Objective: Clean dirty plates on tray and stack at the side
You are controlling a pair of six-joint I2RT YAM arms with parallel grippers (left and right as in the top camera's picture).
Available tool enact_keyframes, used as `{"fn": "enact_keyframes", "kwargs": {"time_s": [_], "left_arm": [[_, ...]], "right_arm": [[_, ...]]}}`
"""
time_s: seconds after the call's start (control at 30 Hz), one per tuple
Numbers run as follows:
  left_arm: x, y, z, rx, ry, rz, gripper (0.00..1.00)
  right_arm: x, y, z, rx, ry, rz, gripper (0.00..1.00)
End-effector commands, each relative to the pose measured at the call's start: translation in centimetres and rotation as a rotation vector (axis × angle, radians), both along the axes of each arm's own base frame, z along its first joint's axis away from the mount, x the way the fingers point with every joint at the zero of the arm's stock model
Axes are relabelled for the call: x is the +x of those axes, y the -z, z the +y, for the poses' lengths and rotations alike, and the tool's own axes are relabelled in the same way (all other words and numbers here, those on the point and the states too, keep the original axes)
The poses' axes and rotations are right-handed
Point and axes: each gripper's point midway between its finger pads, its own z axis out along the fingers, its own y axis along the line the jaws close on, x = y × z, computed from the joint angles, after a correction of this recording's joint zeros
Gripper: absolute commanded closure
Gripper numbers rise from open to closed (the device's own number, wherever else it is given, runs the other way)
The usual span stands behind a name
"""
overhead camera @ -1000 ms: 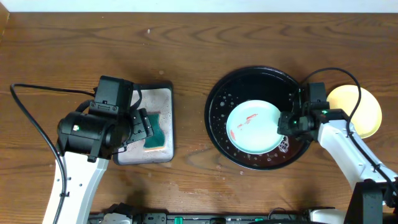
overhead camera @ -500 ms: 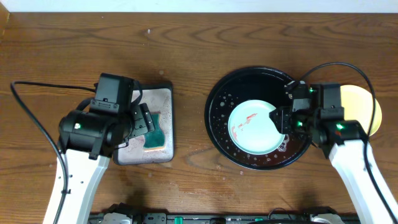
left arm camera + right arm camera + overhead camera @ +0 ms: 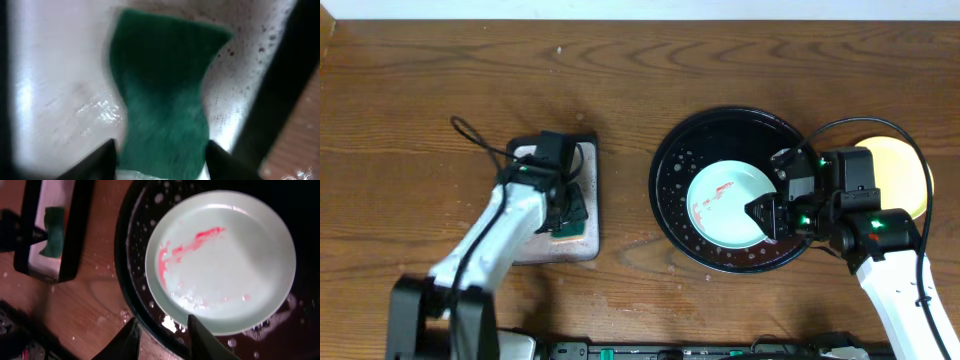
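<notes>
- The black tray (image 3: 665,160) rests on the wooden worktop (image 3: 620,80), right of centre. Water droplets dot its floor.
- One pale blue-white plate (image 3: 720,205) lies flat inside the tray. A red sauce smear (image 3: 187,245) runs across its upper left area in the right wrist view.
- A yellow plate (image 3: 900,170) sits on the worktop just beside the tray's right rim, partly covered by the right arm and its cable.
- The right hand (image 3: 767,215) hangs over the pale plate's right edge. Its fingers (image 3: 131,341) are spread apart and grip nothing; the plate rim and tray rim show in the gap.
- A silver tray (image 3: 530,250) lies on the left, well apart from the black tray, with a green sponge (image 3: 165,95) on its wet surface.
- The left hand (image 3: 570,212) is low over the sponge, fingers (image 3: 106,156) apart and flanking its near end. The blur hides whether they touch it.
</notes>
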Motion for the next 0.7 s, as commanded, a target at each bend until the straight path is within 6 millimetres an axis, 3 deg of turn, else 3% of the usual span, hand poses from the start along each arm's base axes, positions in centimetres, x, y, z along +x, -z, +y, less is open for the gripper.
{"fn": "enact_keyframes", "kwargs": {"time_s": [0.0, 0.1, 0.17, 0.2, 0.3, 0.53, 0.57, 0.6, 0.67], "left_arm": [[0.0, 2.6, -0.4, -0.015, 0.007, 0.058, 0.55], [0.4, 4.9, 0.1, 0.024, -0.004, 0.085, 0.71], [0.0, 6.0, 0.2, 0.034, -0.005, 0.124, 0.92], [-0.2, 6.3, 0.3, 0.036, -0.005, 0.137, 0.93], [-0.5, 6.0, 0.3, 0.039, -0.004, 0.149, 0.93], [0.5, 0.6, 0.1, 0.025, -0.004, 0.081, 0.92], [0.6, -0.3, 0.1, 0.020, -0.003, 0.058, 0.83], [0.7, -1.0, 0.1, 0.016, -0.003, 0.038, 0.66], [0.7, -2.3, 0.1, 0.009, -0.003, 0.003, 0.58]], "right_arm": [[-0.1, 0.4, -0.7, -0.032, 0.077, 0.048, 0.71], [-0.7, 1.9, -2.7, -0.119, 0.190, 0.128, 0.70], [-1.0, 2.8, -3.5, -0.152, 0.243, 0.180, 0.66], [-1.2, 3.2, -3.5, -0.155, 0.246, 0.200, 0.65], [-1.5, 4.5, -3.5, -0.167, 0.255, 0.257, 0.63], [-1.6, 9.0, -3.5, -0.192, 0.272, 0.385, 0.63], [-1.4, 9.6, -3.5, -0.195, 0.271, 0.394, 0.62], [-1.2, 10.2, -3.5, -0.198, 0.270, 0.404, 0.62], [-1.3, 11.3, -3.5, -0.207, 0.268, 0.434, 0.62]]}}
